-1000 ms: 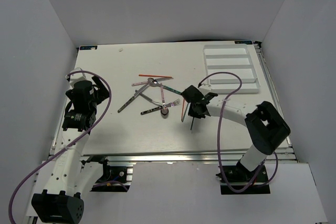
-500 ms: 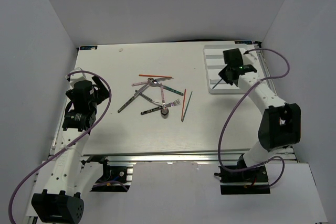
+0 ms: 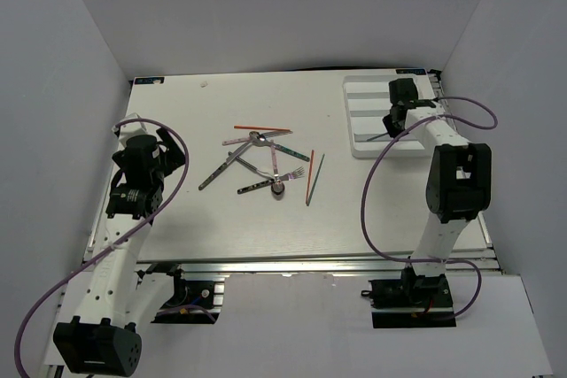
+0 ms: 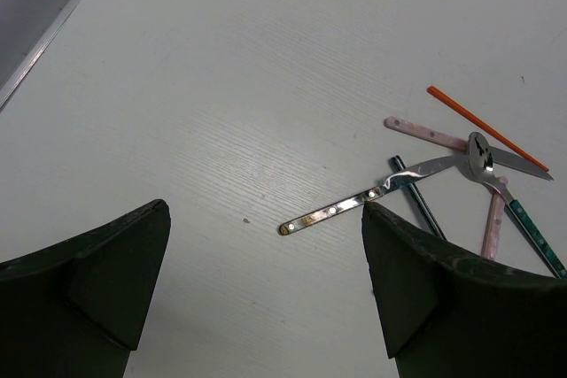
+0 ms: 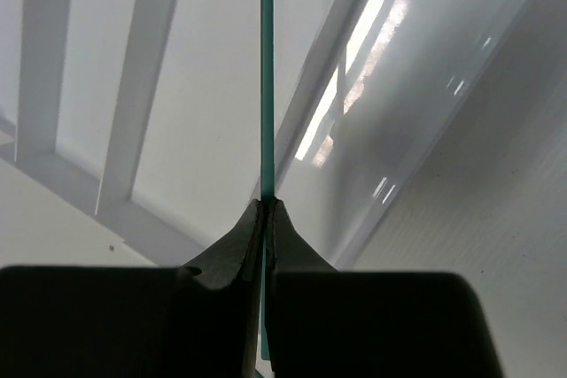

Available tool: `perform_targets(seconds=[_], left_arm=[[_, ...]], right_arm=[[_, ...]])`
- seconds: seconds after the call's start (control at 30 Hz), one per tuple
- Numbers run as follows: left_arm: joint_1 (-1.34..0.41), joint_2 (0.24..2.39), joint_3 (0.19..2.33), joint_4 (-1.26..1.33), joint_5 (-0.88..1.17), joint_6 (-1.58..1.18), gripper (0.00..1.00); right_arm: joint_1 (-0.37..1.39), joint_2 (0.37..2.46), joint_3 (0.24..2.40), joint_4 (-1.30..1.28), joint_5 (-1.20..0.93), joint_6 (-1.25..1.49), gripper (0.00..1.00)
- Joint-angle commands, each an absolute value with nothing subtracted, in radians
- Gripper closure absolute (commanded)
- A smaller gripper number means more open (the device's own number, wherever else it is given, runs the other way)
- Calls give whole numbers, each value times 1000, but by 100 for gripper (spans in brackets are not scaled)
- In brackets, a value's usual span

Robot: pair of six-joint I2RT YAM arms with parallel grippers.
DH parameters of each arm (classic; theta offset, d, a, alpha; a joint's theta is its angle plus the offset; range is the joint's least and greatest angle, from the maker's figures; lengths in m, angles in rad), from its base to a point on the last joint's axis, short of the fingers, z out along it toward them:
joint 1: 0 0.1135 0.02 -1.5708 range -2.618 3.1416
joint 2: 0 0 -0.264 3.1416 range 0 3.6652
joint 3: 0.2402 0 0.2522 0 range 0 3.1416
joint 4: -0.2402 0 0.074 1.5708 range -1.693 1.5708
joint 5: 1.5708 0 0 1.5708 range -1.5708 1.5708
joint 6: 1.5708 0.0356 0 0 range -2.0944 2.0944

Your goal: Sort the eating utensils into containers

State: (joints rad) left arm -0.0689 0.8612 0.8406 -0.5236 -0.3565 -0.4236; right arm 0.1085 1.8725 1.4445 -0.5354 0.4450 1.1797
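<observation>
My right gripper (image 3: 392,126) hangs over the white tray (image 3: 379,95) at the back right, shut on a thin dark green stick (image 3: 376,137). In the right wrist view the stick (image 5: 267,77) runs straight out from the pinched fingertips (image 5: 267,205) over the tray's dividers (image 5: 142,77). The other utensils lie in a loose pile mid-table: a silver knife (image 3: 220,171), a fork (image 3: 293,171), an orange stick (image 3: 262,128), and an orange (image 3: 310,178) and green (image 3: 318,173) stick side by side. My left gripper (image 3: 170,150) is open at the left, above bare table, with the knife (image 4: 345,208) just beyond its fingers (image 4: 416,281).
The left wrist view also shows a pink-handled piece (image 4: 425,133), a spoon bowl (image 4: 481,152) and a green-handled piece (image 4: 532,236) crossing each other. White walls enclose the table on three sides. The right arm's purple cable (image 3: 372,192) loops over the table's right side.
My right arm has swung from mid-table to the tray at the back right, carrying the green stick. The left arm and the pile have not moved.
</observation>
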Motion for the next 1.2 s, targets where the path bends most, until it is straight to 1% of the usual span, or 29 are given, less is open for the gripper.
perform_targets(seconds=[0.0,0.37,0.4,0.47,0.5,0.53,0.57,0.6,0.67,0.83,0.87,0.9,0.93,1.03,1.13,1.17], left_arm=[[-74,865,834,-522,-341,-423,2],[-74,871,833,-520,-336,-422,2],[-74,871,833,-523,-339,-423,2],[-74,868,836,-523,-345,-423,2],[-72,864,833,-522,-348,-423,2],[-74,861,833,-522,-348,-423,2],[-72,861,833,-520,-348,-423,2],[-74,862,831,-522,-348,-423,2],[-74,867,834,-523,-348,-423,2],[-74,867,834,-522,-353,-423,2],[-72,865,834,-522,-354,-423,2],[-74,865,834,-523,-357,-425,2],[-72,865,836,-523,-362,-425,2],[-72,862,836,-523,-367,-426,2],[-74,865,836,-525,-370,-426,2],[-74,867,836,-525,-370,-426,2]], right_arm=[[107,1861,1424,-539,505,1287,100],[81,1891,1364,-485,491,1304,99],[78,1888,1358,-470,483,1299,95],[77,1890,1361,-463,471,1295,90],[77,1888,1362,-465,466,1293,85],[77,1887,1364,-457,463,1292,77],[77,1882,1365,-454,457,1284,49],[77,1881,1377,-456,451,1279,42],[80,1864,1399,-468,451,1249,38],[100,1770,1378,-354,429,1140,33],[127,1741,1379,-329,442,1105,29],[146,1737,1390,-327,449,1006,21],[170,1738,1447,-350,460,956,11],[329,1796,1586,-512,552,806,11],[429,1802,1583,-575,603,752,11],[483,1792,1550,-581,632,759,11]])
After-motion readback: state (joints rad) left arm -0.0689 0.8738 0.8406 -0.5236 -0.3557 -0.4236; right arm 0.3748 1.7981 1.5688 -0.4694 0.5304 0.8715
